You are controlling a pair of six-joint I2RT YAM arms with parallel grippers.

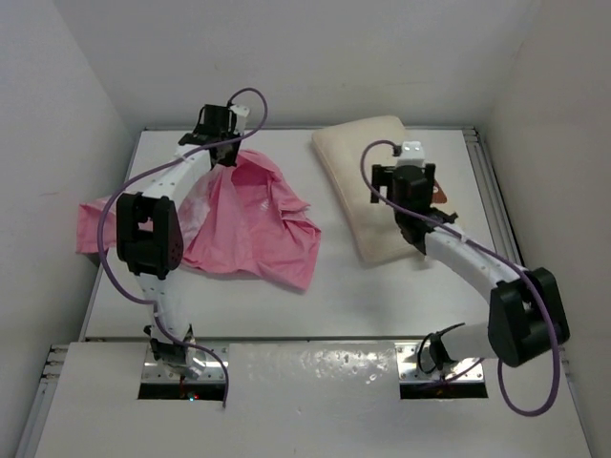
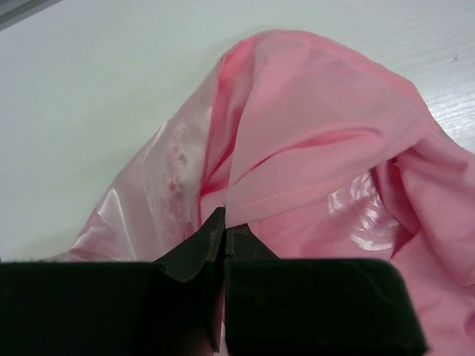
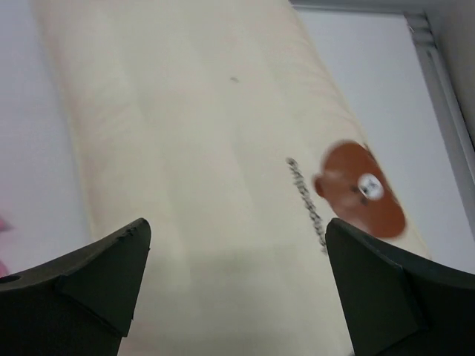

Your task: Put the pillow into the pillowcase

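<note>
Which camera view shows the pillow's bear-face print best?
The right wrist view: the bear-face print sits close and whole on the pillow. The top external view shows only a brown sliver of it; the left wrist view shows none.

The shiny pink pillowcase lay crumpled at the left with its far corner drawn up into a peak, well apart from the cream pillow, which lay flat and angled at the far right, a brown bear print near its right edge.
</note>
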